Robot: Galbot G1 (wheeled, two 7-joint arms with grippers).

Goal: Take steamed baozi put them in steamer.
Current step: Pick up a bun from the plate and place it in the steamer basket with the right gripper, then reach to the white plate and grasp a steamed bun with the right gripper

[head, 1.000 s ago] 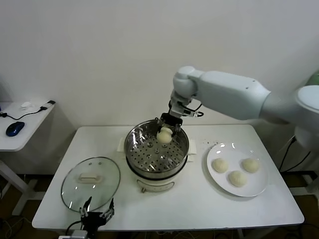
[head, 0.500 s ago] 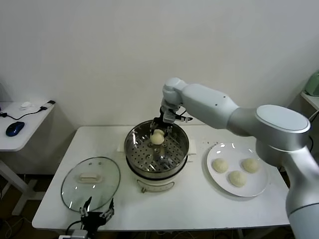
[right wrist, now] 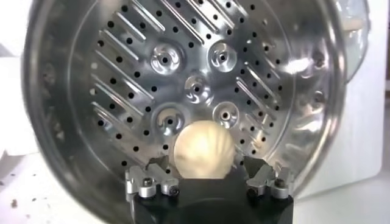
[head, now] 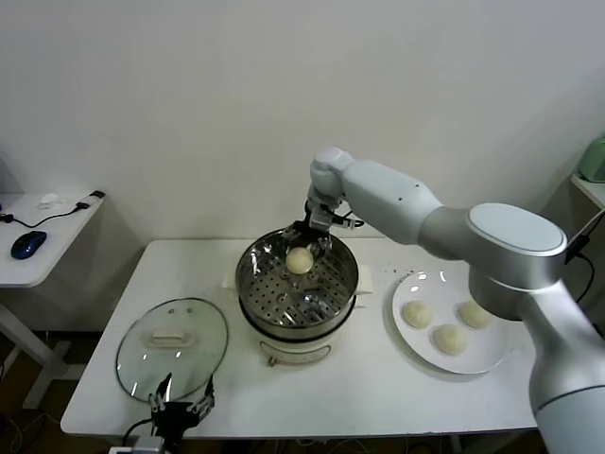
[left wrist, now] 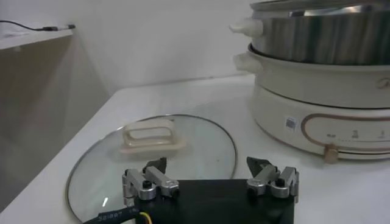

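Note:
The steamer (head: 253, 295) stands mid-table, a steel pot on a white base. One baozi (head: 299, 260) lies on its perforated floor at the far side. My right gripper (head: 303, 247) hangs just over that bun with its fingers open on either side, a gap on each side. In the right wrist view the bun (right wrist: 203, 149) sits between the spread fingers of the right gripper (right wrist: 201, 167), on the steamer floor (right wrist: 195, 85). Three more baozi (head: 417, 314) (head: 451, 339) (head: 475, 314) lie on a white plate (head: 495, 357). My left gripper (head: 181, 407) is open and parked at the table's front left.
A glass lid (head: 172, 348) with a white handle lies left of the steamer; it also shows in the left wrist view (left wrist: 152, 146), just past the left gripper (left wrist: 207, 165), with the steamer (left wrist: 317, 42) beyond. A side table (head: 47, 236) with a mouse stands far left.
My right gripper has moved left over the steamer's far side with the baozi. The fingers now stand apart from it, and the bun rests on the steamer floor. The left arm has not moved.

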